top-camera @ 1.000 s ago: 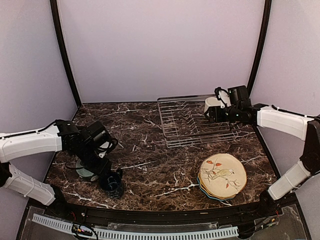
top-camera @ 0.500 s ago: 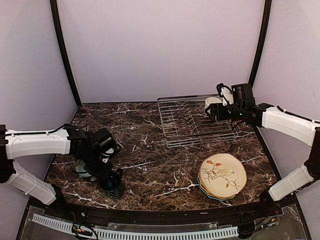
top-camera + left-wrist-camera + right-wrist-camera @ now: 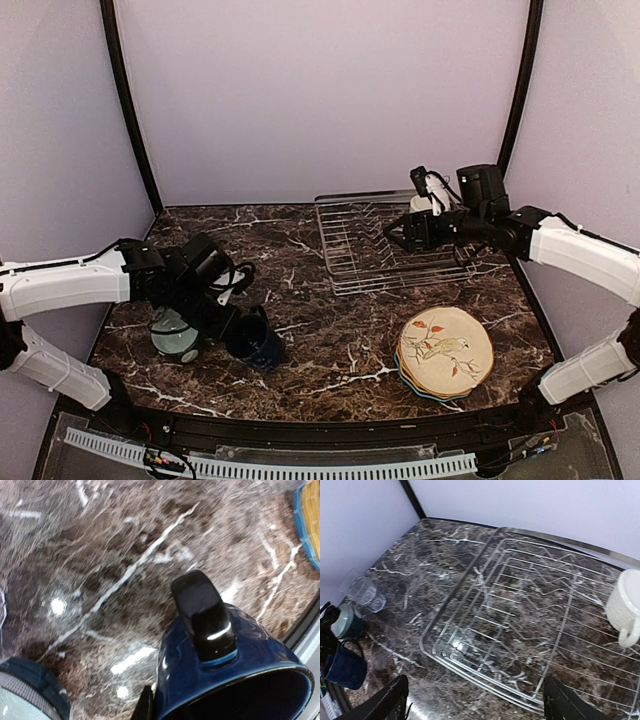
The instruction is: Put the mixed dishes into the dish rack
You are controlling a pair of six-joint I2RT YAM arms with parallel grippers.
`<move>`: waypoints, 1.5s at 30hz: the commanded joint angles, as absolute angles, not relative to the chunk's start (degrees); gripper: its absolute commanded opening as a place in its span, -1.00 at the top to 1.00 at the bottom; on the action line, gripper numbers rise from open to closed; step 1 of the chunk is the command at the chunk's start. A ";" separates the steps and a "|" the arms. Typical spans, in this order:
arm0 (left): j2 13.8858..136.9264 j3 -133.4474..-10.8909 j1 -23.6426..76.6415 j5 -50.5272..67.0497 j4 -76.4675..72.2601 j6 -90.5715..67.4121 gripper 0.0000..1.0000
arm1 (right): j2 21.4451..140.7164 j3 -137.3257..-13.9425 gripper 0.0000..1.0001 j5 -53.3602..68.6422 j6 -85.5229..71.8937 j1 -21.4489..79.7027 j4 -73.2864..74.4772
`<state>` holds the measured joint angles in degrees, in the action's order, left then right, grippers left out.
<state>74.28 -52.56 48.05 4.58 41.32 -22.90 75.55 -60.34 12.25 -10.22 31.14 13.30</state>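
navy mug (image 3: pixel 257 652) cropped at the bottom edge, cream mug (image 3: pixel 626 600) cut by the right edge

L gripper (image 3: pixel 238 322) clamped tight, R gripper (image 3: pixel 402 236) jaws spread wide

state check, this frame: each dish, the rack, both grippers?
left gripper: shut on the navy mug's wall
navy mug: gripped, tilted
right gripper: open, empty, over the dish rack
cream mug: in the rack's far right corner, not gripped
dish rack: holds only the cream mug
mint-green bowl: on the table, not loaded
clear glass tumbler: on the table, not loaded
plates: stacked on the table, bird design on top
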 commanded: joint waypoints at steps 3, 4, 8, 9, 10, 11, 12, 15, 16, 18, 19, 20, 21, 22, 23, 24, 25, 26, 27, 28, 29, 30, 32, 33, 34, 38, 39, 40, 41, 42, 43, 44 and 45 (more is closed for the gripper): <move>68.41 -51.12 48.16 18.47 11.49 -22.46 0.99 | 73.55 -57.97 -0.97 32.78 -18.78 35.02 3.80; 68.32 -49.87 48.12 19.56 5.44 -23.10 0.98 | 73.82 -57.73 -0.97 34.67 -20.95 35.78 2.21; 68.58 -46.65 48.05 23.48 -9.83 -24.57 0.98 | 75.21 -57.07 -0.97 41.16 -29.47 38.00 -3.26; 68.61 -45.83 48.05 23.61 -11.64 -24.59 0.98 | 75.29 -56.48 -0.97 42.58 -31.97 38.13 -5.33; 68.63 -45.46 48.06 23.81 -15.04 -24.56 0.98 | 75.30 -55.48 -0.97 43.80 -34.28 38.14 -7.60; 68.64 -44.79 48.07 23.81 -16.53 -24.54 0.99 | 75.43 -54.51 -0.97 44.95 -36.51 38.20 -9.89; 68.64 -44.45 48.07 23.88 -19.71 -24.53 0.98 | 75.67 -53.69 -0.97 46.17 -38.53 38.23 -11.99; 69.04 -43.02 47.93 24.00 -25.29 -25.31 0.98 | 77.13 -52.09 -0.97 49.63 -42.84 38.75 -16.33; 69.15 -42.82 47.80 24.15 -27.57 -25.62 0.98 | 77.60 -51.62 -0.97 50.06 -44.07 38.93 -17.49; 69.71 -42.39 47.59 24.51 -30.74 -26.56 0.98 | 78.49 -50.51 -0.97 51.21 -46.34 39.46 -20.52; 70.16 -42.15 47.57 24.69 -32.54 -27.18 0.98 | 79.19 -50.02 -0.97 51.69 -47.97 39.64 -22.41; 70.60 -41.87 47.49 24.78 -33.49 -27.48 0.98 | 79.78 -49.63 -0.97 52.34 -49.24 39.89 -24.35; 70.81 -41.77 47.43 24.92 -35.18 -27.96 0.98 | 80.41 -49.31 -0.97 52.90 -50.43 40.16 -26.05; 71.21 -41.51 47.34 24.98 -36.00 -28.22 0.99 | 81.11 -49.04 -0.97 53.55 -51.72 40.50 -27.99; 71.42 -41.37 47.27 25.12 -37.70 -28.76 0.98 | 81.80 -48.86 -0.97 54.13 -52.86 40.82 -29.74; 71.86 -41.19 47.11 25.26 -38.49 -29.23 0.98 | 82.48 -48.56 -0.97 54.74 -54.08 41.13 -31.80; 72.14 -41.21 47.06 25.37 -39.57 -29.38 0.98 | 83.13 -48.19 -0.97 55.49 -55.72 41.35 -34.63; 72.51 -41.22 46.92 25.38 -39.82 -29.49 0.98 | 83.79 -47.72 -0.97 56.17 -57.45 41.61 -37.53; 72.68 -41.11 46.80 25.37 -40.48 -29.56 0.98 | 84.43 -47.27 -0.97 57.18 -59.52 41.86 -41.12; 73.04 -41.03 46.69 25.34 -41.06 -29.67 0.98 | 85.09 -46.93 -0.97 57.82 -61.44 42.10 -44.45; 73.17 -40.82 46.61 25.43 -41.36 -29.73 0.98 | 85.80 -46.78 -0.97 58.20 -63.33 42.29 -46.73; 73.36 -40.67 46.60 25.42 -42.02 -29.85 0.98 | 86.48 -46.76 -0.97 58.64 -64.32 42.43 -48.50; 73.69 -40.36 46.45 25.48 -42.88 -29.99 0.98 | 88.02 -46.92 -0.97 59.08 -65.96 43.06 -51.52; 73.86 -40.17 46.35 25.53 -43.15 -30.02 0.99 | 88.71 -47.01 -0.97 59.27 -66.66 43.32 -52.58; 73.93 -40.12 46.34 25.65 -43.72 -30.05 0.99 | 89.36 -47.09 -0.97 59.40 -67.32 43.55 -53.67; 74.83 -39.81 46.23 26.57 -45.03 -30.17 0.98 | 91.45 -48.05 -0.97 60.11 -69.61 44.39 -57.16; 75.26 -39.64 46.23 26.73 -45.41 -30.33 0.99 | 91.83 -48.40 -0.97 60.17 -69.75 44.49 -57.40; 75.51 -39.55 46.23 27.25 -46.20 -30.68 0.99 | 92.20 -48.77 -0.97 60.28 -69.85 44.63 -57.46; 76.03 -39.42 46.19 27.51 -46.57 -30.89 0.98 | 92.47 -49.12 -0.97 60.23 -69.98 44.74 -57.60; 76.25 -39.35 46.21 27.97 -47.24 -31.21 0.98 | 92.69 -49.39 -0.96 60.34 -70.23 44.81 -57.85; 76.63 -39.19 46.22 28.18 -47.57 -31.47 0.99 | 92.86 -49.66 -0.96 60.44 -70.33 44.84 -57.91; 76.81 -39.11 46.18 28.38 -48.04 -31.55 0.99 | 92.96 -49.92 -0.93 60.53 -70.36 44.87 -57.92; 77.08 -38.93 46.22 28.43 -48.33 -31.64 0.98 | 93.11 -50.19 -0.90 60.69 -70.36 44.99 -57.96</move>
